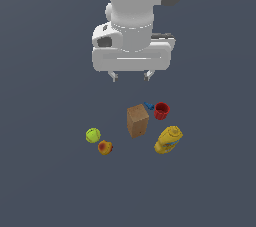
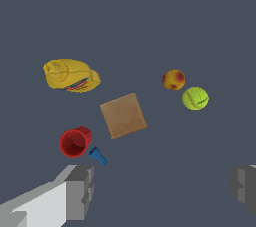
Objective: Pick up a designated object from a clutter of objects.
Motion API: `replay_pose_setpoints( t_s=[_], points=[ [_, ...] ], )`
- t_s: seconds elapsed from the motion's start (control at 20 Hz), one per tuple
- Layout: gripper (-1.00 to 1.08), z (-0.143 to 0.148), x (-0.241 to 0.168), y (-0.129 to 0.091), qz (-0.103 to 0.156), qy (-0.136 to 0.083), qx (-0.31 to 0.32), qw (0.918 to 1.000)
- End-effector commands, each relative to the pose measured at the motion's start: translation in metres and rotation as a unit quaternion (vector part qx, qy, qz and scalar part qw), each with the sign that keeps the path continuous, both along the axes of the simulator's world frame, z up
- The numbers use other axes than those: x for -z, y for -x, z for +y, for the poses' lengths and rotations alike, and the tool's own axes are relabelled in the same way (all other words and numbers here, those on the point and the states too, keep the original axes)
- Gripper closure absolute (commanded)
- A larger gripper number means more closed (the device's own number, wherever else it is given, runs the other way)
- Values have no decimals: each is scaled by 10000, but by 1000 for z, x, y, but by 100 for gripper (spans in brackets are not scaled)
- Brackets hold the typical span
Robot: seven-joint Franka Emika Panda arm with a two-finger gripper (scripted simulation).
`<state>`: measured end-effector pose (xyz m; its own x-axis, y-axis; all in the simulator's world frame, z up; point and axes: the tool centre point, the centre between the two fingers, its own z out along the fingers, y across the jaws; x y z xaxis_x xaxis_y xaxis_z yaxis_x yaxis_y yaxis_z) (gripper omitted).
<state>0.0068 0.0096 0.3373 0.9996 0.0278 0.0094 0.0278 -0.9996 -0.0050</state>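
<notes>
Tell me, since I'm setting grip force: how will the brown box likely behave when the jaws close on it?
The brown box looks stiff, with flat plain faces, so it probably offers steady contact. It stands tall and upright, so an off-centre touch could tip it toward the red mug. The gripper hangs above, jaws open.

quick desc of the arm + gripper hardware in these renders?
White, rounded arm with a grey patch at the upper joint. The gripper has a wide white body and two short grey fingers, blocky with ridged inner faces in the wrist view. No cables or markings visible.
</notes>
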Motion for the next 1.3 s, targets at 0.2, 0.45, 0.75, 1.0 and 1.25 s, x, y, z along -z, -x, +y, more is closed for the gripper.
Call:
replay_pose_setpoints(
  t_s=[0.2,0.45,0.75,1.0,1.25],
  points=[
    [-92,-2,-1,1,-8,-11,-28,10000],
    [-92,-5,-5,5,-28,-34,-59,10000],
    [-92,-4,0,3,-25,-29,-105,9999],
    [-92,0,20,-2,-16,-14,-327,9995],
    [-92,8,56,-9,1,9,-717,9974]
  ],
)
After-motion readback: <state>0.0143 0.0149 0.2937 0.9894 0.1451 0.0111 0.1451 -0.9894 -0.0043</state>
